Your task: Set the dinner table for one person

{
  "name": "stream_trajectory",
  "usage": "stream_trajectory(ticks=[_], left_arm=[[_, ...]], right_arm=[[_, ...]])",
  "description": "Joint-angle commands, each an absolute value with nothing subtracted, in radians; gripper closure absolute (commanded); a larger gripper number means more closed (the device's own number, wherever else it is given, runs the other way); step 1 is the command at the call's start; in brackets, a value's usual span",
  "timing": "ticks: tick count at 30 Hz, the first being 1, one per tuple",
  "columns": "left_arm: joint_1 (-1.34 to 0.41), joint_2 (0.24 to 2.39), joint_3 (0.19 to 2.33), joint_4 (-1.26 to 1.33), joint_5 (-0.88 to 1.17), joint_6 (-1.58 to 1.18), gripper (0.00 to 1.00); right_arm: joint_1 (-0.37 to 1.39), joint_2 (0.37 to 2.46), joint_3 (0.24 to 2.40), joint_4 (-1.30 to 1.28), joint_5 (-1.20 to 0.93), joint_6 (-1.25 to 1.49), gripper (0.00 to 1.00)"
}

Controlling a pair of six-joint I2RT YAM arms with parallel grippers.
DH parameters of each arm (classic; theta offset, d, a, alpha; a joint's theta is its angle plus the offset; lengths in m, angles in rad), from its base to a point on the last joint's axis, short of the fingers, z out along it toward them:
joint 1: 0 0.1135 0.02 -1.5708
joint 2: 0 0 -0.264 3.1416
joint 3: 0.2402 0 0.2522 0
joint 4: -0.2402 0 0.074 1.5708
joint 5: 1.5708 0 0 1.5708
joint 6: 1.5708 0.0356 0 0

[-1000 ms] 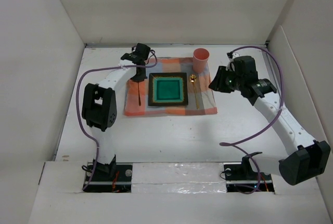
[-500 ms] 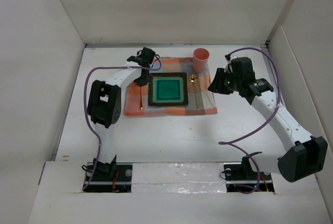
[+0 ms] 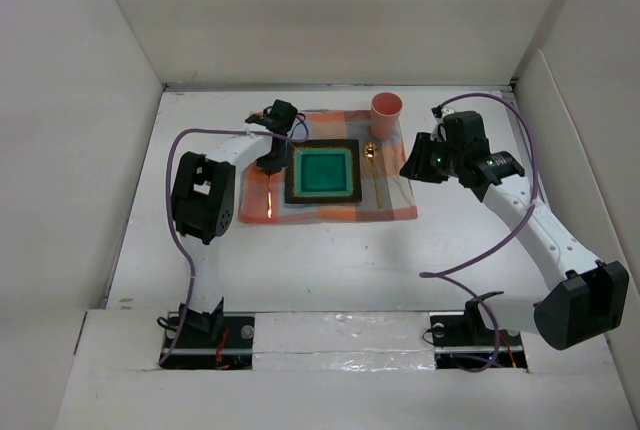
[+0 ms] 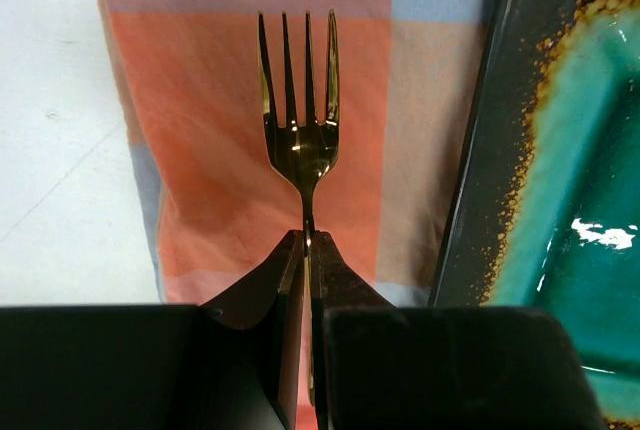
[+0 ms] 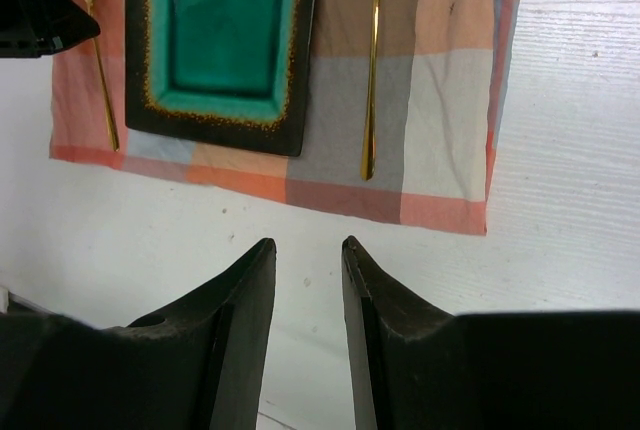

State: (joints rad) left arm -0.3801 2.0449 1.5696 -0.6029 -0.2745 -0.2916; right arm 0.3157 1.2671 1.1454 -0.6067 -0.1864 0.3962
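White dinner table [image 3: 330,260] | left gripper [image 4: 307,242] clamped on gold fork [image 4: 298,140] | right gripper [image 5: 308,255] parted, empty

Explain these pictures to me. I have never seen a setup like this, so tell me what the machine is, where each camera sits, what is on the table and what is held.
The machine is two robot arms, the left arm and the right arm, bolted at the near edge of a white table. Each ends in a two-finger gripper with a camera on its wrist. The wide picture looks down from above and behind; the other two come from the wrists. On the table lies a checked cloth with a square green plate, a gold spoon to its right and a pink cup at the cloth's far edge. The left gripper is shut on a gold fork left of the plate. The right gripper is open and empty.
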Motion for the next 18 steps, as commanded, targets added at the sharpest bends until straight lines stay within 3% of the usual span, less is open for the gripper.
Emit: stream_trajectory(ticks=[1, 18], left_arm=[[-0.383, 2.026, 1.559, -0.575, -0.267, -0.284, 1.0], [-0.383, 2.066, 1.621, -0.581, -0.284, -0.259, 1.0]], right_arm=[[0.321, 1.246, 1.146, -0.594, -0.176, 0.391, 0.61], [0.321, 1.25, 1.155, -0.589, -0.178, 0.385, 0.61]])
